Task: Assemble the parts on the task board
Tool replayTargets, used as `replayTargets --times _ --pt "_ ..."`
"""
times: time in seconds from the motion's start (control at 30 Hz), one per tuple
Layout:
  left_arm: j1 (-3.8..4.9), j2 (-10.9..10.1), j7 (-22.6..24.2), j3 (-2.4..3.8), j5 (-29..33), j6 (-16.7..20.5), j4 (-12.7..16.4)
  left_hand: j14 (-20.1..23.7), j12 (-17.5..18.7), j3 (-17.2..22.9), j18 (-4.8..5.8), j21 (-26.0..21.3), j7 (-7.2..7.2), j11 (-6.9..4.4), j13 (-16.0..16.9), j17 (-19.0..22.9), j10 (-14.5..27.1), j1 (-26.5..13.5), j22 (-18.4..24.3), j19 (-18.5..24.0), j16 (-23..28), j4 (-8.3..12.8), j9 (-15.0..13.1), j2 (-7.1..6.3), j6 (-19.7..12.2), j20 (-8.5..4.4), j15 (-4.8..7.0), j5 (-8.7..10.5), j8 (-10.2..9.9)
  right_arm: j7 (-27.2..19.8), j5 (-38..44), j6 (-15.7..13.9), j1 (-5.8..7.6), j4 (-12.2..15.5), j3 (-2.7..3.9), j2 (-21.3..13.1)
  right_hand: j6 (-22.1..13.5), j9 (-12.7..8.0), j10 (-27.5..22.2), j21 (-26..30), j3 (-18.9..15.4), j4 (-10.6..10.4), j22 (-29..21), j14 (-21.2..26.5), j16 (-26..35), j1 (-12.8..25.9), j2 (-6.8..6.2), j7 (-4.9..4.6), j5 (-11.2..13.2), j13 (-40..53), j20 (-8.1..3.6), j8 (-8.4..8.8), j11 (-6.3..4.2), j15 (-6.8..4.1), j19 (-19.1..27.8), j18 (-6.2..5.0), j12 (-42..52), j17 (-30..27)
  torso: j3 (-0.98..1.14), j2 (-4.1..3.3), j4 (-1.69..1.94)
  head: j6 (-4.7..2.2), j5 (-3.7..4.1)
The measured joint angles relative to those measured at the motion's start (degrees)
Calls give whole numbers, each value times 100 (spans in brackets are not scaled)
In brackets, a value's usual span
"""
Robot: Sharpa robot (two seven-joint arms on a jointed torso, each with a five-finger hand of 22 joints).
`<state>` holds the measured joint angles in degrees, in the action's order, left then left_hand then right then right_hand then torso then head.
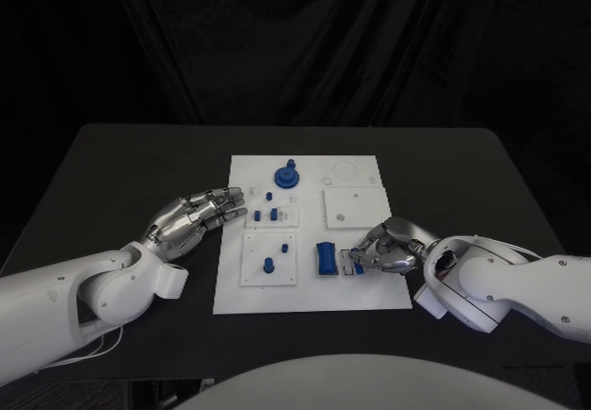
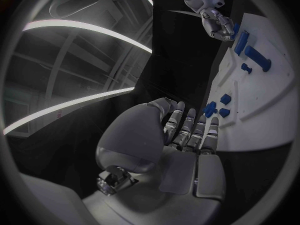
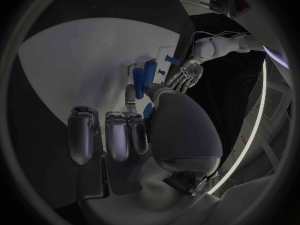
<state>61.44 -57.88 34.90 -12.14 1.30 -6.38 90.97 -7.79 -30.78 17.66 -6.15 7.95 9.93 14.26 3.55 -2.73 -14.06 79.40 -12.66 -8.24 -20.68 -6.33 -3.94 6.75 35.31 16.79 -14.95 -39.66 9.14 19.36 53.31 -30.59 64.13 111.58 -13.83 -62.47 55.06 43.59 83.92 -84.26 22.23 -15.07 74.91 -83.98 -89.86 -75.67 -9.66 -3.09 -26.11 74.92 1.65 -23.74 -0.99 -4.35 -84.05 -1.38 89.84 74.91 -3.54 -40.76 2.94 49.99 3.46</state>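
In the head view the right hand (image 1: 384, 249) sits low and right of centre, over the right edge of the white board (image 1: 370, 295), its fingers curled in toward a long blue block (image 1: 325, 258) that lies on the lower middle of the board; the fingertips are just beside the block, and they pinch a small blue piece, not the block itself. The right wrist view shows that hand's fingers (image 3: 119, 135) bent down over the board with the long blue block (image 3: 145, 74) a little beyond them. On the left of the frame, the left hand (image 1: 197, 218) hovers beside the board's left edge, released, fingers spread and pointing toward the board, holding nothing; the left wrist view shows its fingers (image 2: 190, 130) stretched out near the board's rim (image 2: 250, 130). Just right of those fingers, in the middle of the board, a few small blue pegs (image 1: 273, 214) stand in a small square plate, and two more small blue pegs stand in the plate below. Farther up, near the board's top edge, a round blue knob (image 1: 287, 176) stands upright. All of this rests on the black table (image 1: 136, 162).
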Motion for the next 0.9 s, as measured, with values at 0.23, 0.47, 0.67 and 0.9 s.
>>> replayTargets --times 0.23,0.47,0.67,0.9 --pt "0 7 -18 -1 0 -6 3 0 0 0 0 0 0 0 0 0 0 0 0 0 0 0 0 0 0 0 0 0 23 -65 -121 -90 1 -143 -2 113 -37 3 14 0 25 57 0 0 0 88 58 26 0 0 0 -27 -14 0 0 0 0 0 -1 -10 7 0 8" --pt "0 20 -45 -2 0 -13 2 0 0 0 0 0 0 0 0 0 0 0 5 0 0 0 0 0 0 0 0 0 23 11 -77 -100 1 -216 -3 191 -54 -49 2 63 203 412 0 0 0 464 103 57 2 -1 0 -27 -45 -40 0 0 0 0 -1 -12 9 0 5" --pt "-1 20 -61 0 0 -17 2 0 0 0 0 0 0 0 0 0 0 0 5 0 1 0 0 0 0 0 0 0 23 180 50 -54 1 -229 -3 234 -59 -115 3 90 67 387 0 0 0 579 128 62 42 -1 0 -5 -45 -41 0 0 0 0 0 -7 -3 0 -17" --pt "-1 20 -67 0 0 -19 2 0 -23 -1 0 0 0 0 0 -5 0 0 5 0 1 0 0 0 0 0 0 0 23 355 150 30 1 -214 -4 274 -59 -127 3 90 13 394 0 0 0 603 152 62 42 -1 0 -5 -45 -41 0 0 0 0 2 -4 -4 0 -29"
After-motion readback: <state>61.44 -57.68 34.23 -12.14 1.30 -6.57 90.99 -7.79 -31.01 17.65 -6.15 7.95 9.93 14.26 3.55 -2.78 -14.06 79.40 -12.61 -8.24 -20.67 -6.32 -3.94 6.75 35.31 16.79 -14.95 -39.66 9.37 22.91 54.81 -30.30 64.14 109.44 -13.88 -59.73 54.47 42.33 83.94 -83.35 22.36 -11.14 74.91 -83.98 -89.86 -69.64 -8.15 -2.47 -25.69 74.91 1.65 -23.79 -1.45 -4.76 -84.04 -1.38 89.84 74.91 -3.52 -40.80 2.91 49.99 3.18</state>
